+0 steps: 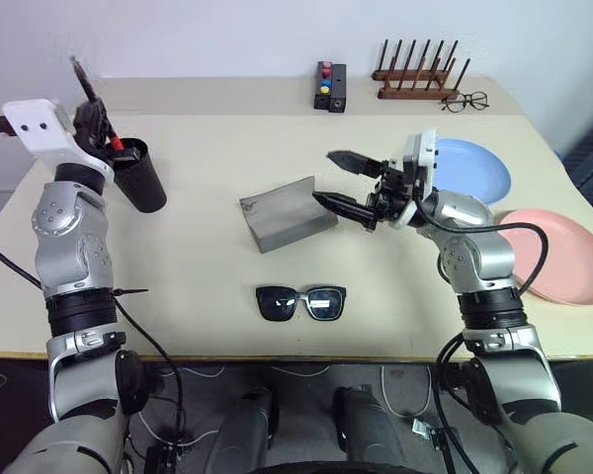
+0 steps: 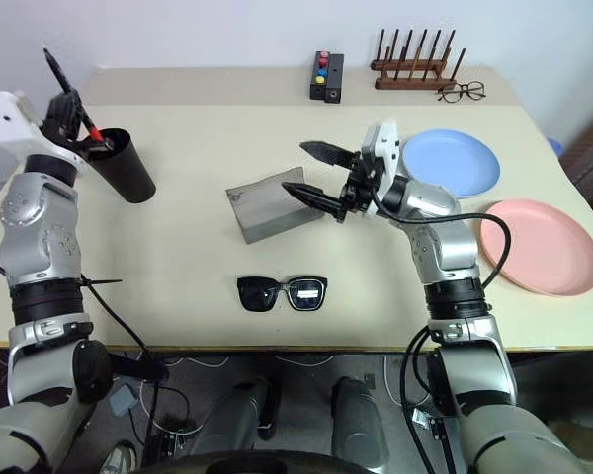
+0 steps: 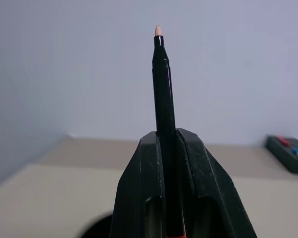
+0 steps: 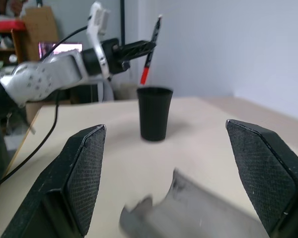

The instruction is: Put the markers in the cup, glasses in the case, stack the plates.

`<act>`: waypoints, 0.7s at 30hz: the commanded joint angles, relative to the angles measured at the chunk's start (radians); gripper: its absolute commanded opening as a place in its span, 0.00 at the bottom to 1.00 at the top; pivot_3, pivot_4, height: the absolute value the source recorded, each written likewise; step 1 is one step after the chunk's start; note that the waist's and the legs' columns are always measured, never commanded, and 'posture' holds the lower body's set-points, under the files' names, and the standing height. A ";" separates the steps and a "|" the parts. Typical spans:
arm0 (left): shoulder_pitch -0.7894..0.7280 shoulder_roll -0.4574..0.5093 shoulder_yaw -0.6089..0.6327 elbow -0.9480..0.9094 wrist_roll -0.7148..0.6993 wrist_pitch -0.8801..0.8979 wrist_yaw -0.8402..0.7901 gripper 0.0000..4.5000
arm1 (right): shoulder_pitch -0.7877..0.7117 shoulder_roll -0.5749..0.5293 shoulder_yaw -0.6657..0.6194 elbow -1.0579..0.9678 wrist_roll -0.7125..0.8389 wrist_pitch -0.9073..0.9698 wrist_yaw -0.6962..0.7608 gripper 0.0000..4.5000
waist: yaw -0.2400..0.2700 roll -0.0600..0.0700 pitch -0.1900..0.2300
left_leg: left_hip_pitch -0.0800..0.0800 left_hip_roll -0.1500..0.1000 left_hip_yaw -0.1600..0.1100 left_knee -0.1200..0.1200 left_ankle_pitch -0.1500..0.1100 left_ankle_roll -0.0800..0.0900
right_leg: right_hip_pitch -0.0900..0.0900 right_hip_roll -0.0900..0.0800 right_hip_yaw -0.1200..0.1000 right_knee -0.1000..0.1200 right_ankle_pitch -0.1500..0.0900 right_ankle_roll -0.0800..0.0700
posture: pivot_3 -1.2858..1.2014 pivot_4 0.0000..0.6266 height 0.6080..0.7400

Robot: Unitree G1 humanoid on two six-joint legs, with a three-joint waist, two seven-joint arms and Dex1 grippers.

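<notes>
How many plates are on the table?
2. The blue plate lies at the table's far right, beyond the right end effector; the pink plate lies nearer, at the right edge, apart from the blue one. Not stacked yet.

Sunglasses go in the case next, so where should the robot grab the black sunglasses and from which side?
Grip the sunglasses at the bridge between the lenses, coming straight down from above. They seem to lie folded and flat near the table's front edge, lenses side by side, so the narrow middle fits between open fingers. The right gripper is already open, near the case.

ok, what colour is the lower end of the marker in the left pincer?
Red, on the marker in the left pincer, clearest in the right wrist view.
</notes>
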 commanded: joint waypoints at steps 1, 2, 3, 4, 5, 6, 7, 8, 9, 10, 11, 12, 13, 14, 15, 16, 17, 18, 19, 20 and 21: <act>-0.030 0.031 0.027 0.009 0.009 -0.062 0.030 0.01 | -0.031 0.015 -0.030 0.011 0.001 -0.043 -0.015 0.88 | -0.002 0.000 0.000 | 0.000 0.000 0.000 0.000 0.000 0.000 | 0.000 0.000 0.000 0.000 0.000 0.000 | 0.52 0.24 1.00; -0.029 0.039 0.028 0.015 0.014 -0.069 0.037 0.01 | -0.031 0.016 -0.027 0.015 0.000 -0.048 -0.013 0.88 | -0.003 0.000 0.000 | 0.000 0.000 0.000 0.000 0.000 0.000 | 0.000 0.000 0.000 0.000 0.000 0.000 | 0.52 0.24 1.00; -0.027 0.045 0.027 0.020 0.019 -0.075 0.042 0.01 | -0.030 0.016 -0.024 0.018 0.000 -0.052 -0.011 0.88 | -0.004 0.000 0.000 | 0.000 0.000 0.000 0.000 0.000 0.000 | 0.000 0.000 0.000 0.000 0.000 0.000 | 0.52 0.24 1.00; -0.025 0.050 0.029 0.024 0.021 -0.083 0.049 0.01 | -0.031 0.016 -0.023 0.021 0.000 -0.055 -0.009 0.88 | -0.005 0.000 0.000 | 0.000 0.000 0.000 0.000 0.000 0.000 | -0.001 0.000 0.000 0.001 0.000 0.000 | 0.52 0.24 1.00; -0.023 0.055 0.030 0.027 0.027 -0.086 0.058 0.01 | -0.030 0.017 -0.022 0.022 0.000 -0.057 -0.009 0.88 | -0.005 0.000 0.000 | 0.000 0.000 0.000 0.000 0.000 0.000 | -0.001 0.000 0.000 0.001 0.000 0.000 | 0.52 0.24 1.00; -0.020 0.061 0.029 0.033 0.038 -0.095 0.070 0.01 | -0.031 0.019 -0.021 0.024 -0.001 -0.060 -0.008 0.88 | -0.005 0.000 0.000 | 0.000 0.000 0.000 0.000 0.000 0.000 | -0.001 0.000 0.000 0.001 0.000 0.000 | 0.52 0.24 1.00; -0.018 0.065 0.028 0.039 0.049 -0.111 0.084 0.01 | -0.031 0.020 -0.021 0.026 -0.001 -0.063 -0.008 0.88 | -0.006 0.000 0.000 | 0.000 0.000 0.000 0.000 0.000 0.000 | -0.001 0.000 0.000 0.001 0.000 0.000 | 0.52 0.24 1.00; -0.017 0.068 0.028 0.045 0.061 -0.128 0.100 0.01 | -0.032 0.022 -0.021 0.028 0.000 -0.065 -0.008 0.88 | -0.006 0.000 0.000 | 0.000 0.000 0.000 0.000 0.000 0.000 | -0.001 0.000 0.000 0.001 0.000 0.000 | 0.52 0.24 1.00; -0.018 0.071 0.022 0.056 0.081 -0.154 0.117 0.01 | -0.034 0.024 -0.020 0.030 -0.001 -0.068 -0.008 0.88 | -0.006 0.000 0.000 | 0.000 0.000 0.000 0.000 0.000 0.000 | -0.001 0.000 0.000 0.001 0.000 0.000 | 0.52 0.24 1.00; -0.020 0.070 0.017 0.065 0.091 -0.177 0.126 0.01 | -0.036 0.026 -0.019 0.032 -0.001 -0.070 -0.008 0.88 | -0.005 0.000 0.000 | 0.000 0.000 0.000 -0.001 0.000 0.000 | -0.001 0.000 0.000 0.001 0.000 0.000 | 0.52 0.24 1.00; -0.022 0.070 0.013 0.073 0.098 -0.193 0.131 0.01 | -0.037 0.027 -0.019 0.034 -0.001 -0.071 -0.008 0.88 | -0.005 0.000 0.000 | 0.000 0.000 0.000 -0.001 0.000 0.000 | -0.001 0.000 0.000 0.001 0.000 0.000 | 0.52 0.24 1.00; -0.027 0.065 0.001 0.091 0.113 -0.209 0.142 0.01 | -0.039 0.029 -0.018 0.036 -0.002 -0.073 -0.008 0.88 | -0.005 0.000 0.000 | 0.000 0.000 0.000 -0.001 0.000 0.000 | -0.001 0.000 0.000 0.001 0.000 0.000 | 0.52 0.24 1.00; -0.032 0.058 -0.008 0.107 0.121 -0.225 0.149 0.01 | -0.039 0.030 -0.017 0.037 -0.002 -0.074 -0.007 0.88 | -0.005 0.000 0.000 | 0.000 0.000 0.000 -0.001 0.000 0.000 | -0.001 0.000 0.000 0.001 0.000 0.000 | 0.52 0.24 1.00; -0.039 0.050 -0.016 0.126 0.129 -0.240 0.157 0.01 | -0.040 0.032 -0.017 0.038 -0.002 -0.074 -0.007 0.88 | -0.003 0.000 0.000 | 0.000 0.000 0.000 0.000 0.000 0.000 | -0.001 0.000 0.000 0.001 0.000 0.000 | 0.52 0.24 1.00; -0.048 0.046 -0.025 0.149 0.142 -0.256 0.169 0.01 | -0.040 0.033 -0.017 0.037 -0.002 -0.075 -0.007 0.88 | -0.001 0.000 0.000 | 0.000 0.000 0.000 0.000 0.000 0.000 | -0.001 0.000 0.000 0.001 0.000 0.000 | 0.52 0.24 1.00; -0.059 0.039 -0.030 0.172 0.147 -0.270 0.177 0.01 | -0.039 0.034 -0.016 0.036 -0.002 -0.075 -0.008 0.88 | -0.001 0.000 0.000 | 0.000 0.000 0.000 0.000 0.000 0.000 | 0.000 0.000 0.000 0.001 0.000 0.000 | 0.52 0.24 1.00; -0.066 0.037 -0.036 0.192 0.160 -0.286 0.190 0.01 | -0.038 0.035 -0.016 0.034 -0.001 -0.075 -0.008 0.88 | -0.001 0.000 0.000 | 0.000 0.000 0.000 0.000 0.000 0.000 | 0.000 0.000 0.000 0.001 0.000 0.000 | 0.52 0.24 1.00; -0.073 0.036 -0.042 0.212 0.172 -0.300 0.200 0.01 | -0.037 0.036 -0.016 0.031 -0.001 -0.074 -0.009 0.88 | -0.002 0.000 0.000 | 0.000 0.000 0.000 0.000 0.000 0.000 | 0.000 0.000 0.000 0.001 0.000 0.000 | 0.52 0.24 1.00; -0.078 0.035 -0.046 0.229 0.179 -0.311 0.208 0.01 | -0.035 0.036 -0.016 0.028 -0.001 -0.073 -0.009 0.88 | -0.003 0.000 0.000 | 0.000 0.000 0.000 0.000 0.000 0.000 | 0.000 0.000 0.000 0.001 0.000 0.000 | 0.52 0.24 1.00; -0.084 0.034 -0.052 0.251 0.188 -0.325 0.221 0.01 | -0.034 0.037 -0.016 0.025 -0.001 -0.072 -0.010 0.88 | -0.003 0.000 0.000 | 0.000 0.000 0.000 0.000 0.000 0.000 | 0.000 0.000 0.000 0.001 0.000 0.000 | 0.52 0.24 1.00; -0.089 0.035 -0.057 0.272 0.198 -0.338 0.230 0.01 | -0.032 0.037 -0.016 0.022 0.000 -0.071 -0.011 0.88 | -0.004 0.000 0.000 | 0.000 0.000 0.000 0.000 0.000 0.000 | 0.000 0.000 0.000 0.001 0.000 0.000 | 0.52 0.24 1.00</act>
